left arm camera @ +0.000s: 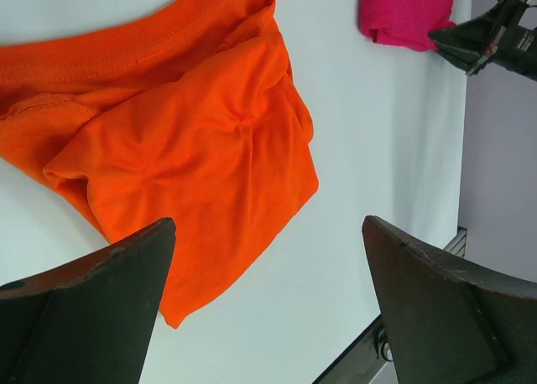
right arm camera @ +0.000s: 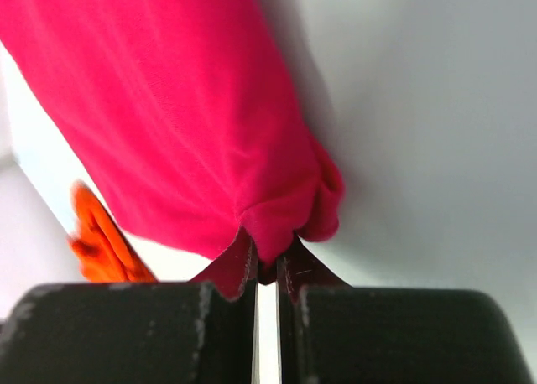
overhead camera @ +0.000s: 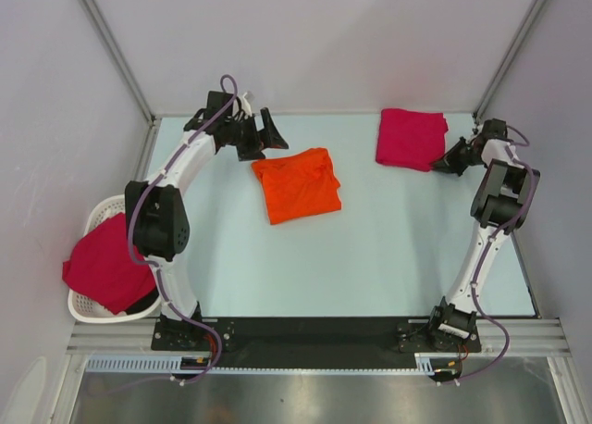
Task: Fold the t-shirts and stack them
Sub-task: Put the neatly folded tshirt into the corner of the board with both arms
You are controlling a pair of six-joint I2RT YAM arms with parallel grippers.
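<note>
While the left hand [left arm camera: 268, 233] gapes, the right hand [right arm camera: 267, 262] pinches the crimson t-shirt [right arm camera: 168, 107].

From above I get bright, even, diffuse light. The pale tabletop [overhead camera: 398, 248] shows only faint, soft shadows under the arms and no glare. On the left wrist view the orange t-shirt [left arm camera: 185, 141] is crisp, its collar stitching readable, while the fingers [left arm camera: 92, 308] of the left gripper [left arm camera: 268, 223] are dark and soft-edged. On the right wrist view the crimson-pink t-shirt [right arm camera: 185, 124] sits too close, blurred and oversaturated, with a soft grey shadow beside it.
</note>
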